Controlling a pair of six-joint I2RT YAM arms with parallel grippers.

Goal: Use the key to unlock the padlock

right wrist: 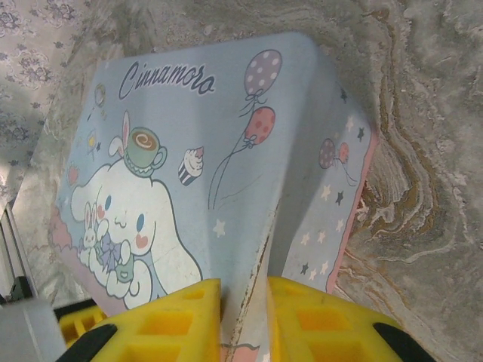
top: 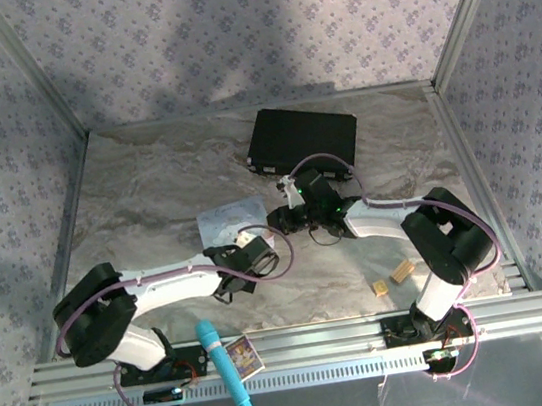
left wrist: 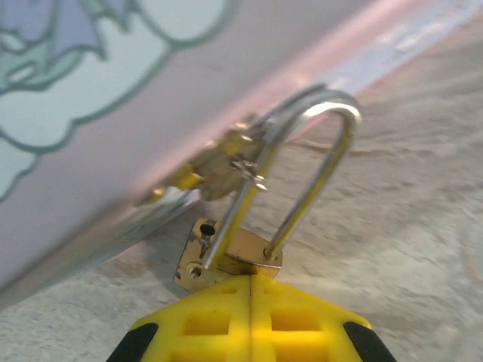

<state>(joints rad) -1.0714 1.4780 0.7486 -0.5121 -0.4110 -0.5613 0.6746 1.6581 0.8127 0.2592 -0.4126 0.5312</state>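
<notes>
Against tin (right wrist: 189, 151) side, padlock (left wrist: 226, 256) lying on table (left wrist: 407, 226), shackle (left wrist: 317, 151) looping through tin clasp (left wrist: 219, 162). Left tool (left wrist: 251, 280) sitting fully closed, tips touching padlock. Right tool (right wrist: 243, 292) gripping tin edge.

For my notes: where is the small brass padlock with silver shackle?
Left wrist view, lower centre: the small brass padlock is hooked to the clasp of the pastel cartoon tin, just before the shut left claw.
</notes>
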